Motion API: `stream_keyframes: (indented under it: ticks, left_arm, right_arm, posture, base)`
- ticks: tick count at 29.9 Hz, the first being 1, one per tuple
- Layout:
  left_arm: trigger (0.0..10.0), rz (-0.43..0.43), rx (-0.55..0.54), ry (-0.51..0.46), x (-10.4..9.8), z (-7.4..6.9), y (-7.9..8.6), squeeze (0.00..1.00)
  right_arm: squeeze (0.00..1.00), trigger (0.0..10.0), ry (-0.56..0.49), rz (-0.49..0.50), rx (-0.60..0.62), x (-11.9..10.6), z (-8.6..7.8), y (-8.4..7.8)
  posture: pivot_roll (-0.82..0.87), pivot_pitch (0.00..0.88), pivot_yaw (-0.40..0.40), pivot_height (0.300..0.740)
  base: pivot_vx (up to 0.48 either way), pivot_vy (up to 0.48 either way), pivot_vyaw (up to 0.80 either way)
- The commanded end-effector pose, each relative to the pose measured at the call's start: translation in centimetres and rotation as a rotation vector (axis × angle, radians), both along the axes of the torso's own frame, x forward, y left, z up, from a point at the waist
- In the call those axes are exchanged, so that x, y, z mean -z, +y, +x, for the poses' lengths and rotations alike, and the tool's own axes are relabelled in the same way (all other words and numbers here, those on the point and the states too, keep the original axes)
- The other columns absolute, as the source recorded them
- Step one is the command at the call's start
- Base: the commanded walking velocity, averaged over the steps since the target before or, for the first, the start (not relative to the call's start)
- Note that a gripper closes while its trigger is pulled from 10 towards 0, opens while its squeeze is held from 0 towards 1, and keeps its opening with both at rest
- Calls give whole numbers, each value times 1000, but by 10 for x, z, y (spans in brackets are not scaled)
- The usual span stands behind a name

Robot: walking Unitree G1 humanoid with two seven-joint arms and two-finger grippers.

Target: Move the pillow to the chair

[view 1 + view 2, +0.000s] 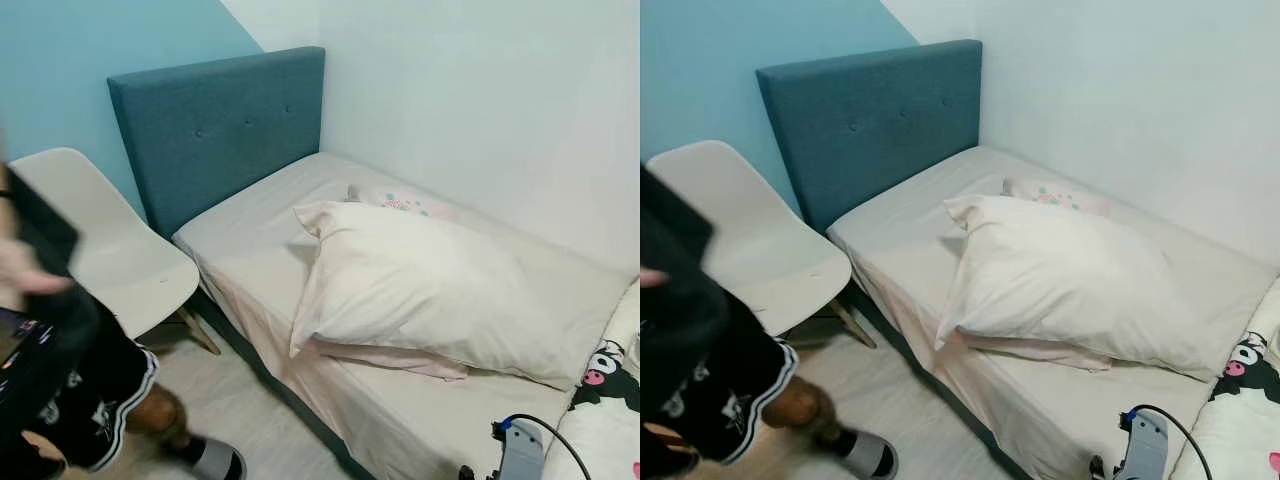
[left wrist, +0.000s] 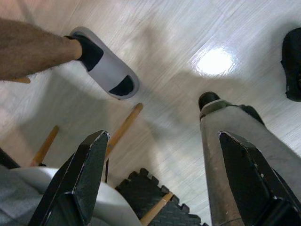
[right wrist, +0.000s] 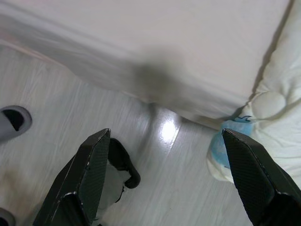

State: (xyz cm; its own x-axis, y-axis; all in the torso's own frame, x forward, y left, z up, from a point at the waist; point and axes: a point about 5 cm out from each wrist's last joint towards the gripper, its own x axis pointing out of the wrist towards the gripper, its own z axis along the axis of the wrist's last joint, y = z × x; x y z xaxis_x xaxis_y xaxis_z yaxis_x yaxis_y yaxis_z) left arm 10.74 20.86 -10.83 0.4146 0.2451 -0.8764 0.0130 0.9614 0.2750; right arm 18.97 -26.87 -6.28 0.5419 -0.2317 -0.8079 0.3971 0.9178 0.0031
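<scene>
Pale wood-look floor (image 2: 188,33) runs under you here, and both arms hang low over it. Your left gripper (image 2: 164,179) points down at the floor with its jaws spread wide and nothing between them; beyond it you can see a person's leg (image 2: 33,52) in a grey slipper (image 2: 108,70), the wooden legs of the chair, and a dark foam mat (image 2: 150,197). Your right gripper (image 3: 164,179) hangs beside the near edge of the bed (image 1: 250,250), jaws also wide and empty, above the floor where the sheet drops down.

At the near right corner of the bed lies a cartoon-print blanket (image 1: 600,380). Past it, along the middle of the bed and closer to the near edge than to the wall, rests the pillow (image 1: 420,285), big, cream and plump, lying on a flatter pinkish one (image 1: 400,203) whose corner peeps out toward the headboard (image 1: 220,130). Left of the bed, by the headboard end, stands the white chair (image 1: 120,250), its seat bare; a person in dark shorts (image 1: 60,390) stands just in front of it.

By my reading you have nothing done yet: the pillow is untouched on the bed and neither gripper is near it. Reaching, gripping, carrying it over and setting it on the seat all remain, and the person may crowd your path to the chair.
</scene>
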Motion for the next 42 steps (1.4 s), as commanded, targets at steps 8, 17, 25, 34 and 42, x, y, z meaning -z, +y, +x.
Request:
stream_keyframes:
  ticks: [8, 17, 25, 34, 42]
  left_arm:
    - [10000, 9, 13, 35, 2, -10, 4, 0]
    - [10000, 22, 14, 13, 0, -5, 9, 0]
    - [10000, 42, 15, 13, -2, -4, 17, 0]
    - [10000, 66, -59, -62, -12, 20, 30, 0]
    - [10000, 41, -51, -65, -11, 22, 24, 0]
  right_arm:
    - [0, 10000, 52, 9, -3, 10, -19, 2]
    - [0, 10000, 64, 19, -33, 14, -20, 11]
    - [0, 10000, 63, 34, -50, 15, -18, 20]
    - [0, 10000, 43, 57, -129, 11, 1, 37]
    - [0, 10000, 33, 46, -125, 8, 6, 35]
  posture:
    - [-163, 15, -32, 740]
    - [-161, 43, -10, 740]
    - [-136, 62, -1, 740]
    - [-129, 50, -14, 740]
    - [-128, 68, -22, 740]
  base:
    - [0, 0, 0]
    - [0, 0, 0]
    - [0, 0, 0]
    - [0, 0, -490]
    - [0, 0, -731]
